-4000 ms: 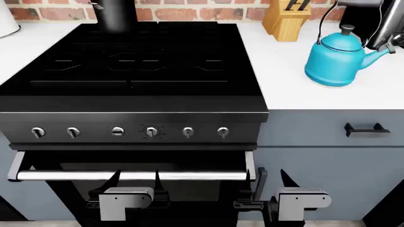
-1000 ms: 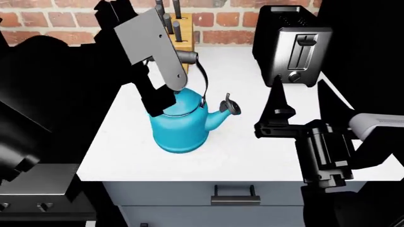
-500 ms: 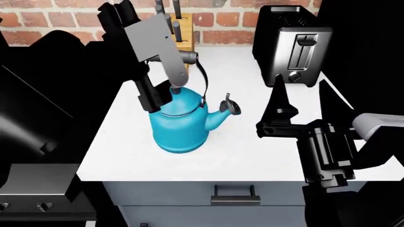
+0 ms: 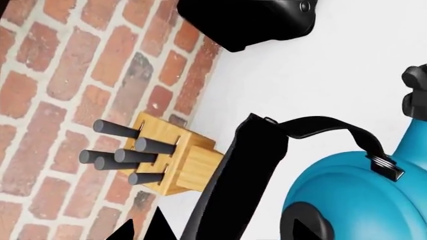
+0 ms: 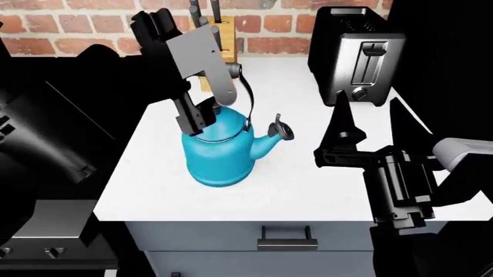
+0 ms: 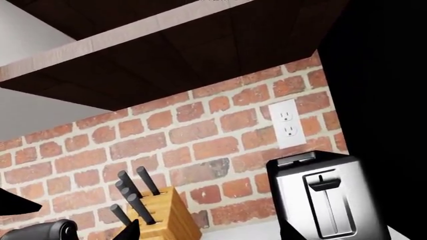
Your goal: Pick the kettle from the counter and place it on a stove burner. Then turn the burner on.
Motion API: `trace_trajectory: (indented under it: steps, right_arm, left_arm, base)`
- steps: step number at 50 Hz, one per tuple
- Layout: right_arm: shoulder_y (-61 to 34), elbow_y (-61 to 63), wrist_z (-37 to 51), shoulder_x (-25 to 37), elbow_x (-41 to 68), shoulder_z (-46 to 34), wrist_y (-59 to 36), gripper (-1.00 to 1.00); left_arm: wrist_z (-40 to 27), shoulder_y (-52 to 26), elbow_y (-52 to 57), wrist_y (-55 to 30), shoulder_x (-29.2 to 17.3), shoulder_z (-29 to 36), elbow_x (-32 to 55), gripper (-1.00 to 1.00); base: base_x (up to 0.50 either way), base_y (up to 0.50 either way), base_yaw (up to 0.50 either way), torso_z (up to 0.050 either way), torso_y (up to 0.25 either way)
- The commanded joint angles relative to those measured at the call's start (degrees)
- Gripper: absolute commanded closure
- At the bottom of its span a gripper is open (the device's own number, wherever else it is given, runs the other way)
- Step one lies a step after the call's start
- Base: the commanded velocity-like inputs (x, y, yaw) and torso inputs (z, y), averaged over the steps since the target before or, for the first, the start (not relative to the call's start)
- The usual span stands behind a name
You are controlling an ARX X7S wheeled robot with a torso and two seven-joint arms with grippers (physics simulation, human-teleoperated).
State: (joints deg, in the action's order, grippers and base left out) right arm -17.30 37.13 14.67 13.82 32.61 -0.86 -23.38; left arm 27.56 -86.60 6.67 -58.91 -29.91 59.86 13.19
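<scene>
The left gripper [image 5: 198,118] sits at the kettle [image 5: 219,151] handle, above the lid; its grip is hidden. The right gripper [image 5: 368,130], open and empty, stands beyond the spout.

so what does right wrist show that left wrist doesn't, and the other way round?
Only the right wrist view shows the wall outlet, the dark shelf underside overhead and the toaster's chrome front with its lever.

Only the left wrist view shows the kettle's blue body.

Both show the brick wall and the wooden knife block with dark knife handles sticking out.
</scene>
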Motion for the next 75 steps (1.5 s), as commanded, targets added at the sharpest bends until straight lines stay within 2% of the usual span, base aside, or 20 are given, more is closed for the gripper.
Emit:
trace_trajectory:
  steps: [1, 8, 9, 23, 47, 62, 75]
  right_arm:
    - [0.0, 0.2, 0.6, 0.6, 1.0, 0.0, 0.4, -1.00]
    - [0.0, -0.2, 0.7, 0.8, 1.1, -0.4, 0.8, -1.00]
    - [0.0, -0.1, 0.8, 0.9, 1.1, -0.5, 0.8, -1.00]
    - [-0.1, -0.1, 1.2, 1.2, 1.1, -1.0, 1.0, -1.00]
    - [0.0, 0.5, 1.9, 1.8, 1.7, -1.4, 1.3, -1.00]
    - [-0.3, 0.3, 3.4, 2.0, 2.2, -1.0, 0.8, -1.00]
    - [-0.6, 0.8, 4.9, 2.5, 2.1, -1.1, -0.1, -1.00]
  left_arm:
    - [-1.0, 0.4, -3.8, 2.3, 1.3, 1.4, -1.6, -1.00]
    - [-1.6, 0.5, -5.7, 3.6, 1.9, 1.9, -2.5, -1.00]
    - [-2.4, 0.6, -5.7, 4.7, 1.7, 2.0, -3.2, 1.00]
    - [-6.2, 1.0, -6.2, 10.2, 1.7, 1.0, -5.7, 1.00]
    - [-11.0, 0.2, -7.6, 14.9, 1.6, 0.8, -9.8, 1.00]
    - [-11.3, -0.6, -7.6, 15.4, 1.1, 1.8, -11.4, 1.00]
    - [-11.4, -1.0, -7.7, 14.8, 1.1, 1.5, -11.5, 1.00]
  base:
    - [0.00, 0.00, 0.00, 0.000, 0.000]
    - [0.00, 0.00, 0.00, 0.000, 0.000]
    - [0.00, 0.00, 0.00, 0.000, 0.000]
    - [0.00, 0.00, 0.00, 0.000, 0.001]
    - [0.00, 0.00, 0.00, 0.000, 0.001]
    - [0.00, 0.00, 0.00, 0.000, 0.001]
    - [-0.05, 0.47, 0.00, 0.000, 0.001]
